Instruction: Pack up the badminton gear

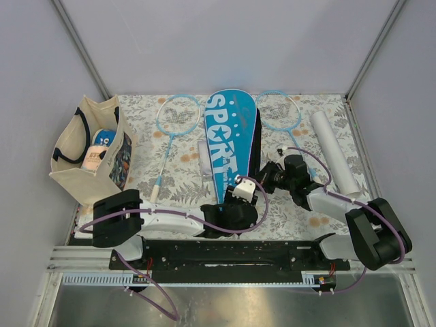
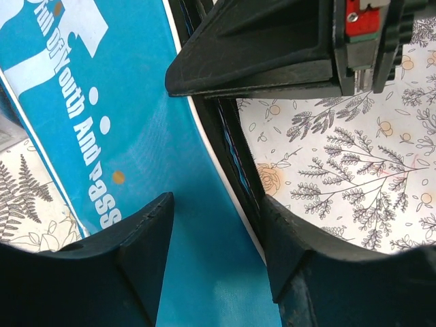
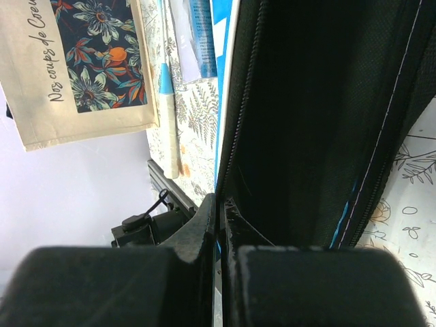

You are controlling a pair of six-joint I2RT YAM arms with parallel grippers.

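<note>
From above, a blue racket-shaped cover [image 1: 230, 139], fabric, printed SPORT and edged in black, lies along the middle of the floral-patterned surface [image 1: 187, 184], its wide end at 12 o'clock and its narrow end at 6. A light-blue-framed racket with a white handle [image 1: 170, 139] lies at the cover's 9 o'clock, just beside it. A second light-blue-framed racket [image 1: 279, 112] shows its head at 2 o'clock. A long white tube [image 1: 334, 153] lies at 3 o'clock, well apart. A cream cloth tote bag [image 1: 88, 153] stands at the far 9 o'clock edge. The left tool [image 1: 236, 197] sits at the cover's narrow end. The right tool [image 1: 262, 174] meets the cover's black right edge. In the left wrist view, the left tool [image 2: 216, 201] is spread. One finger is over the cover's [image 2: 136, 170] blue face and the other is outside its black zipped edge; contact cannot be told. A black finger [image 2: 259, 54] of the right tool reaches in at 12 o'clock, with the surface [image 2: 354, 157] at 3 o'clock. In the right wrist view, the right tool [image 3: 219, 204] is pressed together, pinching the cover's [image 3: 306, 102] thin edge. The cover's black fabric rises toward 12 o'clock. The racket's white handle [image 3: 169, 129] and the tote bag [image 3: 75, 61] lie at 10 o'clock.
</note>
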